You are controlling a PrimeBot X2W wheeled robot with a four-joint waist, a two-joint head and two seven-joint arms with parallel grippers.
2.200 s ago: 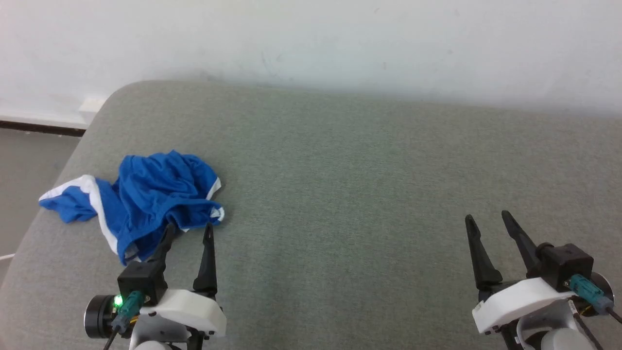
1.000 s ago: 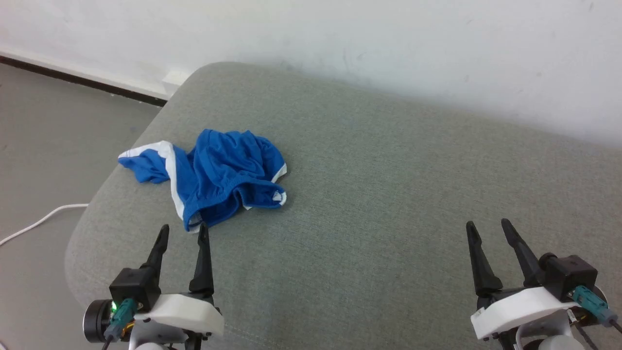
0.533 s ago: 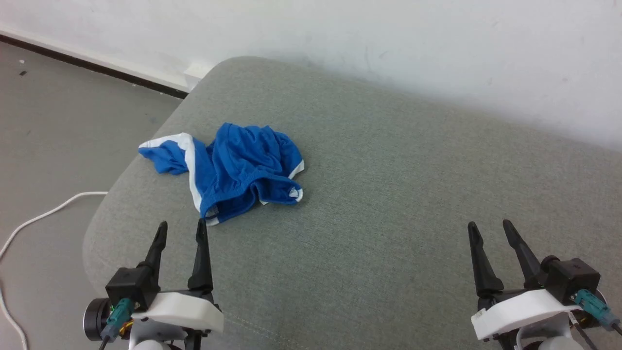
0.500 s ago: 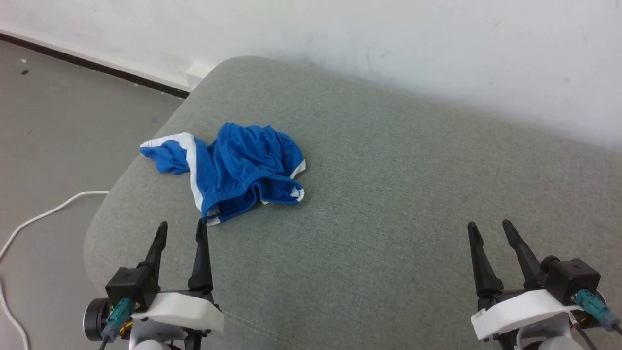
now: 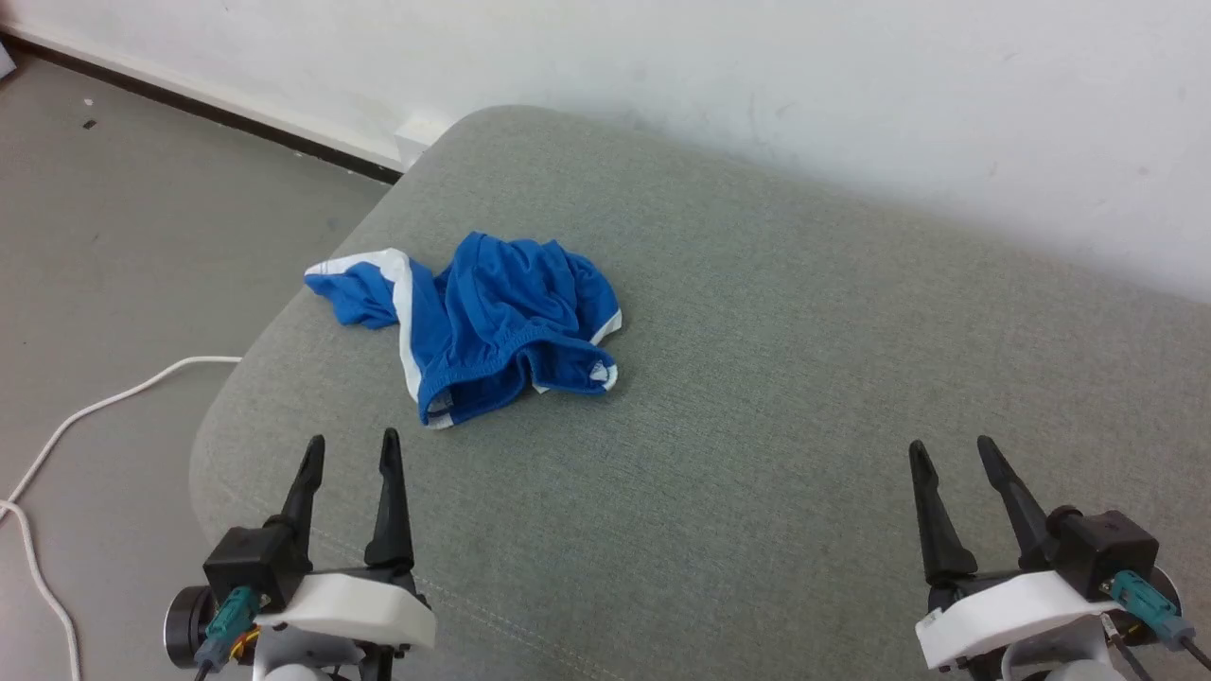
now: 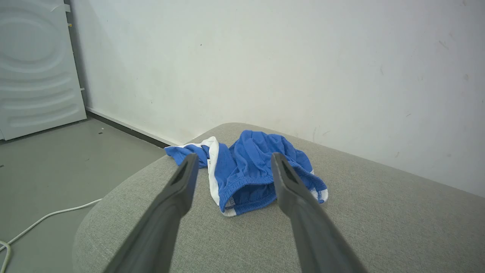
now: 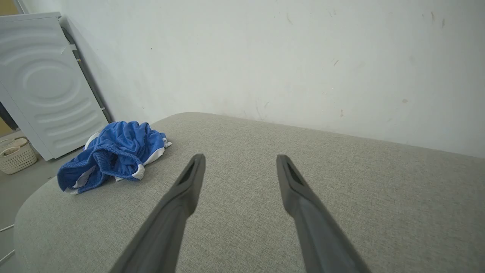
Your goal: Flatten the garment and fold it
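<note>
The garment [image 5: 492, 322], bright blue shorts with white stripes, lies crumpled near the left end of a grey cushioned surface [image 5: 804, 397]. It also shows in the left wrist view as the garment [image 6: 250, 170] and in the right wrist view as the garment [image 7: 113, 151]. My left gripper [image 5: 350, 449] stands open just short of the garment's near edge, with nothing between its fingers. Far to the right, my right gripper [image 5: 951, 452] is open over bare cushion and holds nothing.
A white wall [image 5: 757, 66] runs behind the cushion. Left of the cushion is grey floor with a white cable [image 5: 85, 416]. A white ribbed appliance [image 7: 45, 83] and a woven basket [image 7: 15, 155] stand on the floor at the left.
The head camera has turned left, so the whole picture slid to the right. The garment lies as before. Both grippers remain open.
</note>
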